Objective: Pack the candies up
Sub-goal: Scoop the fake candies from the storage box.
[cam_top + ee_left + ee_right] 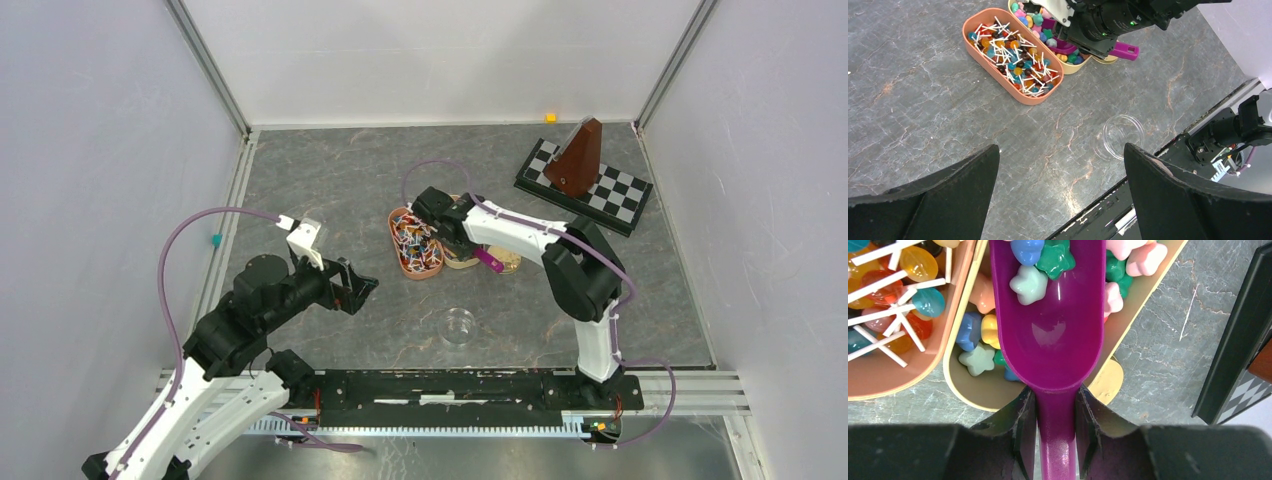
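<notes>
The candies [1030, 284], small star-shaped pieces in pink, blue, green and yellow, are lying partly in the bowl of a purple scoop [1055, 345] and mostly in the cream oval tray [988, 397] beneath it. The right gripper [1055, 407] is clamping the scoop's handle between its two fingers [1020, 415], holding the bowl over the cream tray with a few stars resting at its far end. Just beside that tray, an orange-brown oval tray [908, 385] is holding lollipops [918, 262] with white sticks. A pale yellow disc [1109, 382] is peeking out from under the cream tray's near end. Nearer the arms' bases, well apart from both trays, a clear round dish [1122, 136] is sitting on the grey marbled table [330, 180]. The left gripper [1060, 150] is hovering above the table with its fingers spread wide and nothing between them. At the far right, a brown metronome-shaped block [578, 158] is standing on a chequered board [625, 200].
</notes>
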